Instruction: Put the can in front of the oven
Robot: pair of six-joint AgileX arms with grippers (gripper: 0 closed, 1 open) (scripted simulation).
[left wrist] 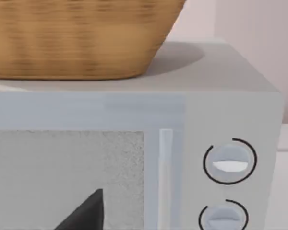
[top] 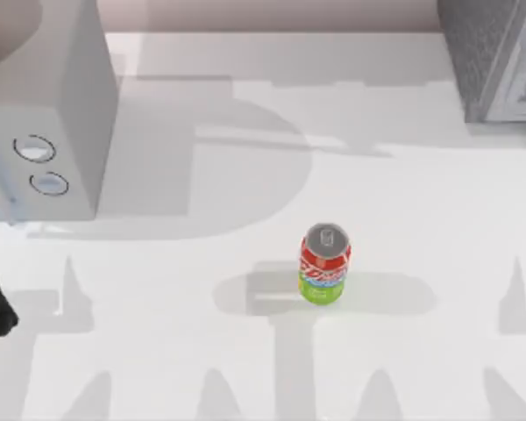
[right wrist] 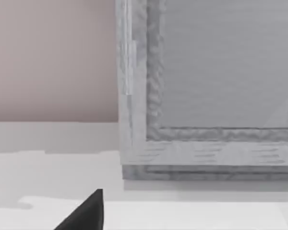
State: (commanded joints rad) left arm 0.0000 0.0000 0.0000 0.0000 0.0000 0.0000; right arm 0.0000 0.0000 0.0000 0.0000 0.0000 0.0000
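I see the can (top: 324, 265) standing upright on the white table (top: 403, 175), near the middle, well apart from the oven (top: 44, 114) at the table's left rear. The oven's two round dials (left wrist: 229, 162) face the left wrist camera, and a wicker basket (left wrist: 77, 38) sits on top of it. A darker speckled grey box (top: 495, 57) stands at the right rear. Of each gripper I see just one dark fingertip, so I cannot tell how the fingers stand.

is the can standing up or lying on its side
Upright: the top view shows the can with its silver top facing up, its base on the table.
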